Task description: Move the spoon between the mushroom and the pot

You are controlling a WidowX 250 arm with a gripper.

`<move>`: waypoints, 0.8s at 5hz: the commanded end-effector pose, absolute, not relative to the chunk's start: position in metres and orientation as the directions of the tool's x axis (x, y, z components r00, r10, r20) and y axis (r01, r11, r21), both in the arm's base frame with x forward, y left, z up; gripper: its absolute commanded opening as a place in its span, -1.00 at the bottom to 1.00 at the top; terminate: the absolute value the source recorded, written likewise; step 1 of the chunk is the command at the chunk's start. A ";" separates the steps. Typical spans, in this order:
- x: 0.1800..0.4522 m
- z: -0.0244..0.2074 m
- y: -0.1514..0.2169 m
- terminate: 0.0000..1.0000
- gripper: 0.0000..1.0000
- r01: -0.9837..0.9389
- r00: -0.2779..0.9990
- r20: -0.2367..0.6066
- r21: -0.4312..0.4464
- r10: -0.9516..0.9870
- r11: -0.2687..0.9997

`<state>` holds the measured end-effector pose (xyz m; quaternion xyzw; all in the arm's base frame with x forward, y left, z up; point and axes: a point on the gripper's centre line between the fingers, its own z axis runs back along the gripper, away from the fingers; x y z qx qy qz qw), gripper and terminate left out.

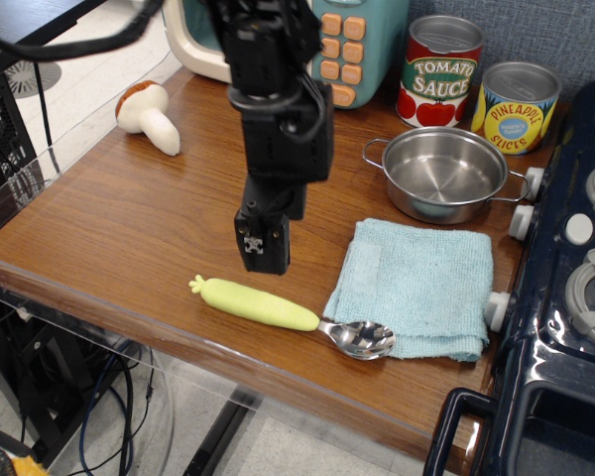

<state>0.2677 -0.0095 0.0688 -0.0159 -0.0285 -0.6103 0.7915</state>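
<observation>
A wooden table (129, 238) fills most of the frame, seen from above and slightly in front. A black robot arm (273, 89) reaches down from the top centre of the picture. Its gripper (262, 248) hangs just left of centre, pointing downward, directly above the handle of the spoon (288, 315) and close to it, though contact cannot be made out. From this angle the fingers look like one dark block, so it is not possible to tell whether they are spread or pressed together.

The spoon lies flat near the front edge of the table, in the lower middle of the frame. Its pale yellow-green handle points to the left, and its shiny metal bowl sits to the right, touching the lower left corner of a folded light blue cloth (416, 283).

The mushroom (147, 114), with a brown cap and white stem, lies on its side in the upper left of the frame, well apart from the spoon. The steel pot (446, 174) stands in the upper right, just behind the cloth, with a loop handle on each side.

Behind the pot stand two cans: a tomato sauce can (440, 69) and a pineapple slices can (516, 104). A teal toy with orange buttons (352, 45) sits at the top centre, partly hidden by the arm. A dark blue toy stove (565, 297) runs down the right edge.
</observation>
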 end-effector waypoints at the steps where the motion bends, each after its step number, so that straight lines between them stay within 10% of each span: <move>1: 0.276 0.054 -0.016 -1.00 1.00 0.992 0.108 0.059 0.053 -0.992 0.112; 4: 0.261 0.007 -0.016 -1.00 1.00 0.993 0.107 0.164 0.029 -0.981 0.113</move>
